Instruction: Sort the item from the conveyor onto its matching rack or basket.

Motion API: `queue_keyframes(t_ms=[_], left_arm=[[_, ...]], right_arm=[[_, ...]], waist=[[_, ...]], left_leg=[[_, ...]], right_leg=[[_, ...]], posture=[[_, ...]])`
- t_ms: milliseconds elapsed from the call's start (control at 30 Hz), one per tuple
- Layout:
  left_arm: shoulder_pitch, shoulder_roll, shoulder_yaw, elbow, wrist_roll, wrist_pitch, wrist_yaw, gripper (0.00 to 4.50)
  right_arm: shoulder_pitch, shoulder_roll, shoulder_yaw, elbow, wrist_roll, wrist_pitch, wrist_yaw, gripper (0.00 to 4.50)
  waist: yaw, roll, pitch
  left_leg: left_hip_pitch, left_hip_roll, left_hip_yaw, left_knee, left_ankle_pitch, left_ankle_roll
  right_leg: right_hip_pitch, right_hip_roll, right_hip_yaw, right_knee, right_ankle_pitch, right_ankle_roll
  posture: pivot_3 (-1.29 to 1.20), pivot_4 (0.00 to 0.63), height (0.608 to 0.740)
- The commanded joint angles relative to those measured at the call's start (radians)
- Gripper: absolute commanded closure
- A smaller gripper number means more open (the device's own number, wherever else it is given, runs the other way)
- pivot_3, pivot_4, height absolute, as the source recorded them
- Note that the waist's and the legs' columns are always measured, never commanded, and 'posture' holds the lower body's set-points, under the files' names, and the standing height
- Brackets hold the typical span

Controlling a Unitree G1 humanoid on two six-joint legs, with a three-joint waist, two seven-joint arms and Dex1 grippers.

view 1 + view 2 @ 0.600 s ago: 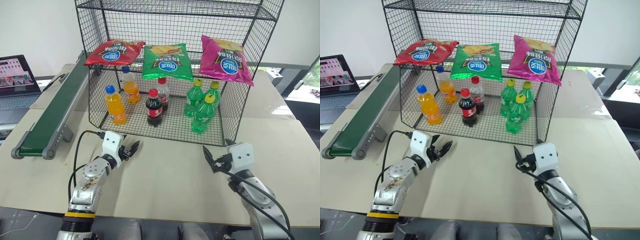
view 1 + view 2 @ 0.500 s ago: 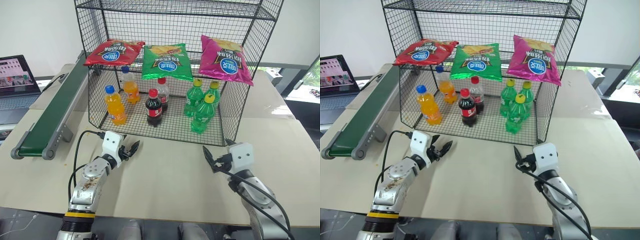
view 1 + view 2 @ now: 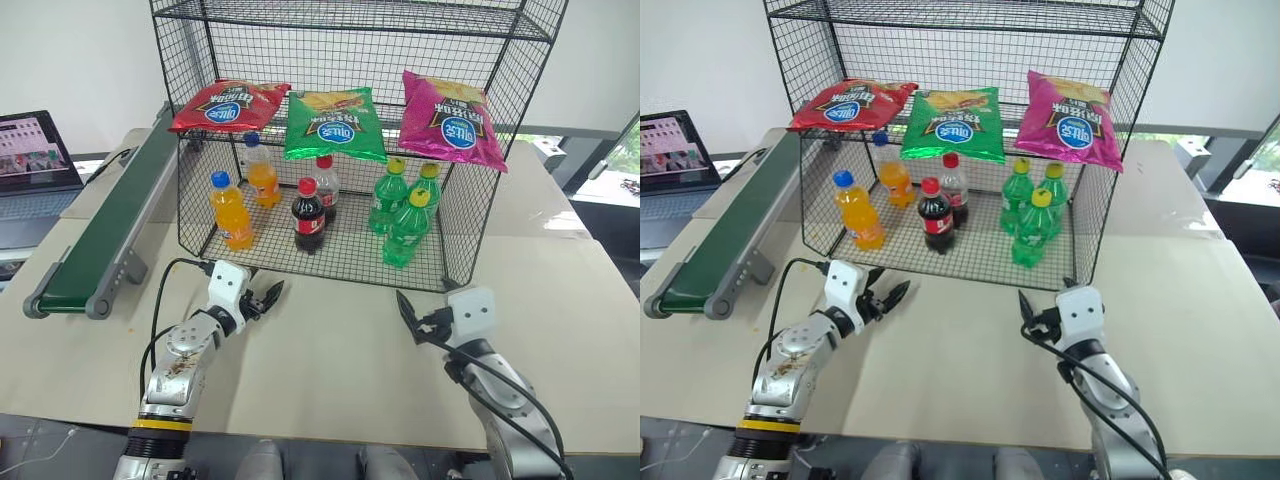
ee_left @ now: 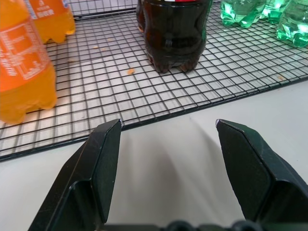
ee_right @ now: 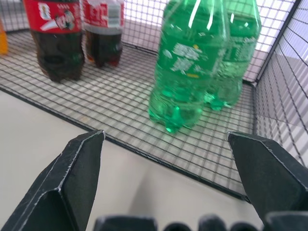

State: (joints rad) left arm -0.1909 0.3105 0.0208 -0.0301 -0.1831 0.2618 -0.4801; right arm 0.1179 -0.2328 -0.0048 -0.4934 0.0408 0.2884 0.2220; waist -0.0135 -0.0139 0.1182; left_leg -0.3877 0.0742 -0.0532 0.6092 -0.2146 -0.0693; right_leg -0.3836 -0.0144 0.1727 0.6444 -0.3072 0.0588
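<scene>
The red chip bag [image 3: 228, 105] lies on the left end of the black wire rack's [image 3: 512, 60] middle tier, beside a green bag [image 3: 334, 124] and a magenta bag [image 3: 452, 118]. The dark green conveyor [image 3: 108, 228] runs along the table's left side. My left gripper [image 3: 270, 296] hovers open over the table just in front of the rack's bottom tier, with nothing between its fingers [image 4: 103, 159]. My right gripper [image 3: 408, 318] is also open and empty, in front of the rack's right half, facing the green bottles [image 5: 192, 62].
Orange soda bottles [image 3: 230, 210], cola bottles [image 3: 308, 215] and green bottles [image 3: 405, 225] stand on the rack's bottom tier. A laptop [image 3: 35, 160] sits at the far left beyond the conveyor. Beige tabletop [image 3: 330, 370] stretches between and before the grippers.
My right gripper has shifted a little to the left, closer to the rack's front. The left gripper has shifted slightly to the right, and the bags have stayed put.
</scene>
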Motion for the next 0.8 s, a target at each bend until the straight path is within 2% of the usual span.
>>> queue_keyframes(t_ms=[33,800], left_arm=[[-0.023,0.003,0.008,-0.042,-0.011,-0.013,0.0,1.17],[-0.006,0.01,0.023,-0.07,-0.032,0.001,0.004,1.17]], right_arm=[[-0.019,-0.004,-0.014,-0.009,0.001,-0.033,-0.002,0.0],[-0.03,-0.001,-0.009,0.002,0.001,-0.029,-0.004,0.0]], waist=[[-0.001,0.0,0.0],[-0.002,0.0,0.0]], left_leg=[[0.0,0.0,0.0,0.0,0.0,0.0],[0.0,0.0,0.0,-0.001,0.0,0.0]], right_leg=[[0.0,0.0,0.0,0.0,0.0,0.0],[0.0,0.0,0.0,0.0,0.0,0.0]], posture=[[0.0,0.15,0.74],[0.0,0.15,0.74]])
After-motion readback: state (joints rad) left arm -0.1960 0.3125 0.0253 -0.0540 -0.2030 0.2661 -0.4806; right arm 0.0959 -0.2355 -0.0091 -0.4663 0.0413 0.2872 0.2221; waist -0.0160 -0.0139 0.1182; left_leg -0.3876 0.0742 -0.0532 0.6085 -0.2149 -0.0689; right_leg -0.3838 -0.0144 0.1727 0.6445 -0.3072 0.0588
